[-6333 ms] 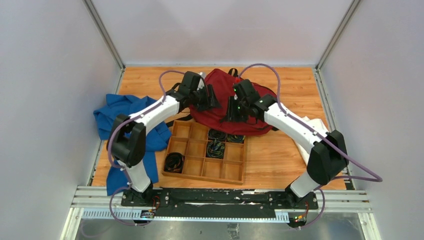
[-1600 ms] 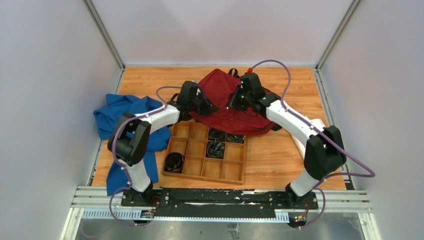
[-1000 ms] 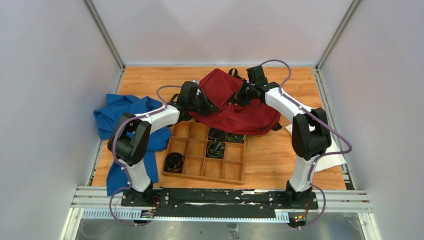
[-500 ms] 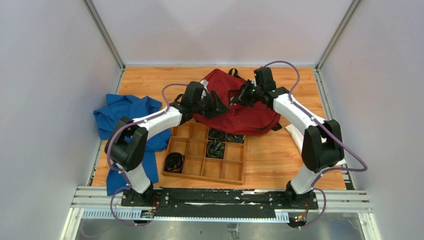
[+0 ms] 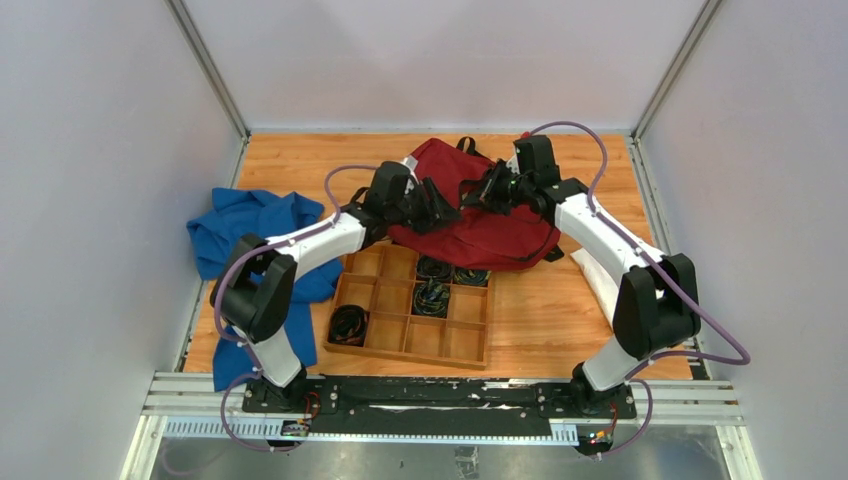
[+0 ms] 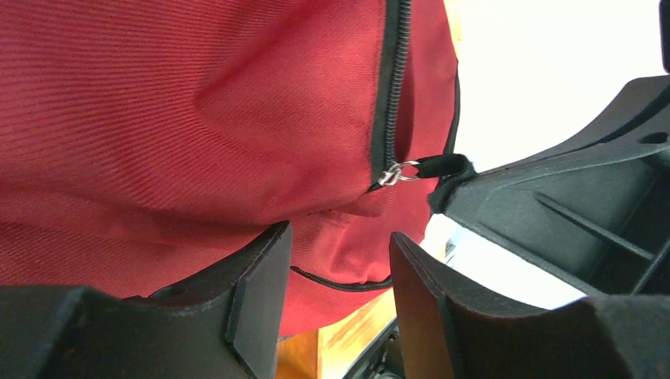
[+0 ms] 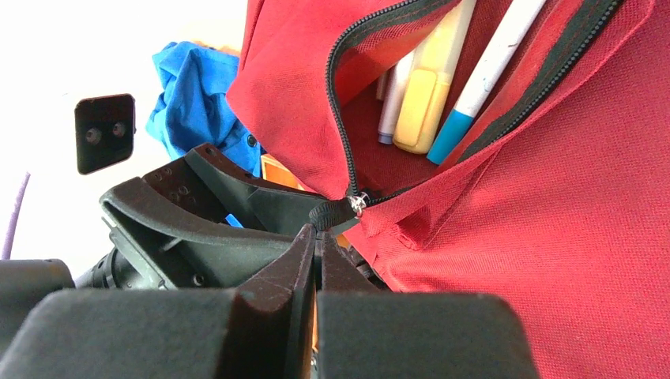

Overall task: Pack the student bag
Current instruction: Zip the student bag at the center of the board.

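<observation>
Right wrist view: clamping right claw (image 7: pixel 316 237) on zipper pull (image 7: pixel 329 213) of student bag (image 7: pixel 553 237), holding left claw (image 6: pixel 338 245) apart just beside it; risking pull slipping free, or dragging unbraced bag along.

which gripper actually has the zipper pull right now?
The right gripper: its fingers are shut on the black zipper pull of the red bag. The left gripper is open, facing the bag's fabric.

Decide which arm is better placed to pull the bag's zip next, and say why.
Probably right. The right end effector is shut on the zip pull; the left end effector is open near the bag, gripping nothing.
</observation>
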You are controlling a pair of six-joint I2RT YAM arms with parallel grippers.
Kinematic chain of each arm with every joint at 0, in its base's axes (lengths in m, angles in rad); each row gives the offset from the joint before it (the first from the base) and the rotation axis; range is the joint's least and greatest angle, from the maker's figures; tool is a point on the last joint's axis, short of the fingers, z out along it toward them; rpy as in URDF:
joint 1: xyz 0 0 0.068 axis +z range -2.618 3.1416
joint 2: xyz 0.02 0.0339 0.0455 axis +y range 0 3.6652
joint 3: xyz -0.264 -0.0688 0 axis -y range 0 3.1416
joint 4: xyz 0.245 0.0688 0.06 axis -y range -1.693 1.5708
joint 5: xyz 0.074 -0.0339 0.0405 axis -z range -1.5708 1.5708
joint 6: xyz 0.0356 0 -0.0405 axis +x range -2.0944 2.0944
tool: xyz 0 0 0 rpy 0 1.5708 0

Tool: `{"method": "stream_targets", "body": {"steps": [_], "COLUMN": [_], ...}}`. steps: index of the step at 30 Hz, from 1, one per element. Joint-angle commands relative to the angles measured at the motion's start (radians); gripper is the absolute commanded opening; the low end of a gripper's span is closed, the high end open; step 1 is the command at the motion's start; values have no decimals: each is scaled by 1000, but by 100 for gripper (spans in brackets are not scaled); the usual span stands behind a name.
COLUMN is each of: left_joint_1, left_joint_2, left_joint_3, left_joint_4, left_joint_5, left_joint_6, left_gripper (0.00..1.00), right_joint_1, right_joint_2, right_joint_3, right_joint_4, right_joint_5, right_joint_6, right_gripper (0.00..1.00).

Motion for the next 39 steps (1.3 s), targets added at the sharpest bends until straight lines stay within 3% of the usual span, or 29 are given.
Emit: {"method": "stream_targets", "body": {"steps": [1, 4, 7, 14, 17, 21, 26, 31, 36, 39], "left_joint_1": [-27, -37, -39, -44, -49, -50, -75, -76, -76, -76], "left_joint_2": [11, 18, 48, 98, 99, 110, 91, 108, 101, 92], "left_joint_3": [49, 65, 86, 100, 113, 158, 142, 143, 144, 136], "left_joint_4": [38, 38, 35, 3, -17, -109, -81, -64, -24, -22], "left_joint_5": [-23, -37, -46, -100, -134, -178, -255, -271, -284, -265], "left_joint_6": [53, 88, 126, 164, 191, 241, 320, 336, 332, 339], "left_gripper": [56, 62, 63, 39, 38, 57, 59, 34, 0, 0], "right_joint_1": [13, 14, 13, 14, 13, 14, 14, 14, 14, 12], "right_joint_2": [1, 1, 1, -9, -13, -26, -34, -31, -32, -29], "right_joint_3": [3, 3, 2, -3, -1, -1, -5, -15, -19, -8], "right_joint_4": [19, 19, 19, 22, 21, 22, 31, 43, 37, 33], "right_joint_5": [-27, -24, -28, -37, -46, -52, -58, -69, -65, -53], "right_joint_6": [-10, -9, -3, 3, 4, 10, 19, 27, 22, 8], "right_gripper": [0, 0, 0, 0, 0, 0, 0, 0, 0, 0]}}
